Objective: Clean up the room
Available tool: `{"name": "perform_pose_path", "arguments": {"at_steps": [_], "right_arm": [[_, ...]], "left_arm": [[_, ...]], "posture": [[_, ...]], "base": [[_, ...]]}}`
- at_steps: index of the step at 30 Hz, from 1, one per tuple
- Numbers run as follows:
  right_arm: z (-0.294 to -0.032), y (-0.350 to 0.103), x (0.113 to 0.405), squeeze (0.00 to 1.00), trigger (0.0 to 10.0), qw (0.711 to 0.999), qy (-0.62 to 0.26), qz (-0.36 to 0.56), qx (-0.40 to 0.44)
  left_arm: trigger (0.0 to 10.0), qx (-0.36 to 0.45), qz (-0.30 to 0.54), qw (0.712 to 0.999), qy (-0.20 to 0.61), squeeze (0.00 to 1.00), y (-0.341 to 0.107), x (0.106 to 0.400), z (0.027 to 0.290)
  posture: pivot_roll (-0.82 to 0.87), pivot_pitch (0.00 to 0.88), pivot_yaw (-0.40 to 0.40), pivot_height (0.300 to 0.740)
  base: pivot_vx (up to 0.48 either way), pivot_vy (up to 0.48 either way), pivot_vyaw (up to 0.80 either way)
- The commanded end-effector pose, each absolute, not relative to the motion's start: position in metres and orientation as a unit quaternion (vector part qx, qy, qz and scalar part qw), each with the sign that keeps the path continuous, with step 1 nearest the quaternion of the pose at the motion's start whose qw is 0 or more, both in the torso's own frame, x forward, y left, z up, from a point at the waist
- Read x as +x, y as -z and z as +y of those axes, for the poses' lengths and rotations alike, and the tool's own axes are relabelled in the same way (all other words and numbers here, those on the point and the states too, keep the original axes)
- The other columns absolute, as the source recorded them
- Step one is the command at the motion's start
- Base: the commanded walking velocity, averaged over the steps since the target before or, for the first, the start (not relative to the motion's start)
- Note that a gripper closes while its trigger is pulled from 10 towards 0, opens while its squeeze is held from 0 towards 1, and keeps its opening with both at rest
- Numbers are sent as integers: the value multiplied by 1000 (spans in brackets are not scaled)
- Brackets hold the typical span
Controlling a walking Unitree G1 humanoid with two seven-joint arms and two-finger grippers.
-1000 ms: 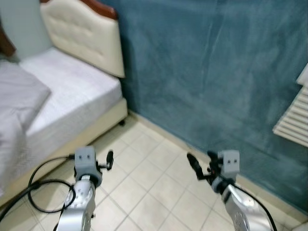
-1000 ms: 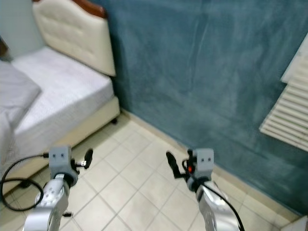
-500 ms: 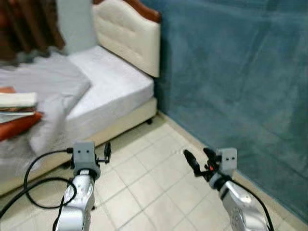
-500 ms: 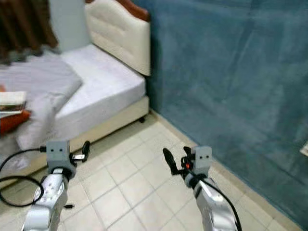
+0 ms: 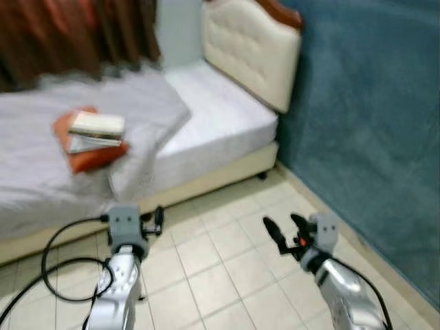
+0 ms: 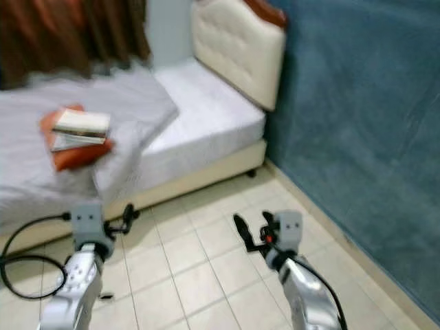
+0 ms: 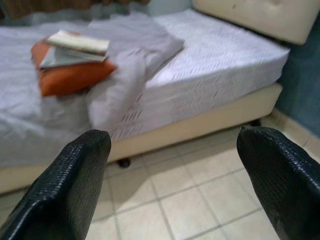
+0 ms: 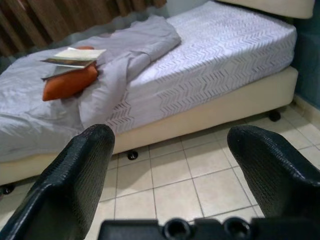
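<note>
A bed (image 5: 227, 120) stands ahead on the left with a rumpled grey blanket (image 5: 148, 113) spread over it. On the blanket lies an orange cushion (image 5: 93, 155) with two books (image 5: 98, 126) stacked on top. Both arms are held out low over the tiled floor (image 5: 227, 268), short of the bed. My left gripper (image 7: 172, 145) is open and holds nothing; its fingers (image 5: 158, 220) point toward the bed's side. The right gripper (image 5: 284, 230) is open too, nothing between its fingers (image 8: 75, 165). Through both wrist views I see the cushion (image 8: 67, 82) and the bed's edge.
A padded cream headboard (image 5: 251, 45) stands against a blue wall (image 5: 375, 110) that runs along the right. Brown curtains (image 5: 69, 31) hang behind the bed. A black cable (image 5: 58, 265) loops beside my left arm. Open tiles lie between me and the bed.
The camera has swung left: the cushion and books have come into view, and the white slatted thing on the right has gone out of frame. Both grippers stay open.
</note>
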State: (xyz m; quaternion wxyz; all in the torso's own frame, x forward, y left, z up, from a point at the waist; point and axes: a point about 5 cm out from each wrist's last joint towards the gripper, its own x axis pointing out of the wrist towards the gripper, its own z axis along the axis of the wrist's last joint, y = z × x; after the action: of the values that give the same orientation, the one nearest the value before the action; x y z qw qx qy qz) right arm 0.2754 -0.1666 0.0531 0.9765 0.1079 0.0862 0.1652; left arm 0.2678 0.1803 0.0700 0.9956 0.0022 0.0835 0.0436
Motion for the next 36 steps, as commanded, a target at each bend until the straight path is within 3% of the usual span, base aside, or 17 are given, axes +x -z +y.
{"name": "perform_pose_path", "arguments": {"at_steps": [1,10,11,12,30,36], "right_arm": [[-163,-56,278,1000,10000,975,-173,78,114],[-151,-59,280,1000,10000,970,-207,76,104],[-150,-60,281,443,10000,970,-206,77,100],[-149,-60,282,0,10000,970,-208,78,96],[-153,-55,285,0,10000,977,-181,84,81],[-157,-52,290,0,10000,981,-156,96,63]], "left_arm": [[10000,6,78,996,-51,0,-75,270,188],[10000,30,59,996,-52,0,-81,274,187],[10000,29,61,996,-53,0,-82,276,187],[10000,25,64,996,-55,0,-81,277,186],[10000,24,64,997,-48,0,-80,284,184],[10000,21,61,997,-47,0,-81,286,185]], "posture": [[64,0,-29,740],[71,0,-35,740],[68,0,-37,740],[68,0,-37,740],[66,0,-31,740],[69,0,-34,740]], "base": [[0,480,569],[0,160,567],[458,0,0],[461,0,0],[467,0,658],[469,0,0]]}}
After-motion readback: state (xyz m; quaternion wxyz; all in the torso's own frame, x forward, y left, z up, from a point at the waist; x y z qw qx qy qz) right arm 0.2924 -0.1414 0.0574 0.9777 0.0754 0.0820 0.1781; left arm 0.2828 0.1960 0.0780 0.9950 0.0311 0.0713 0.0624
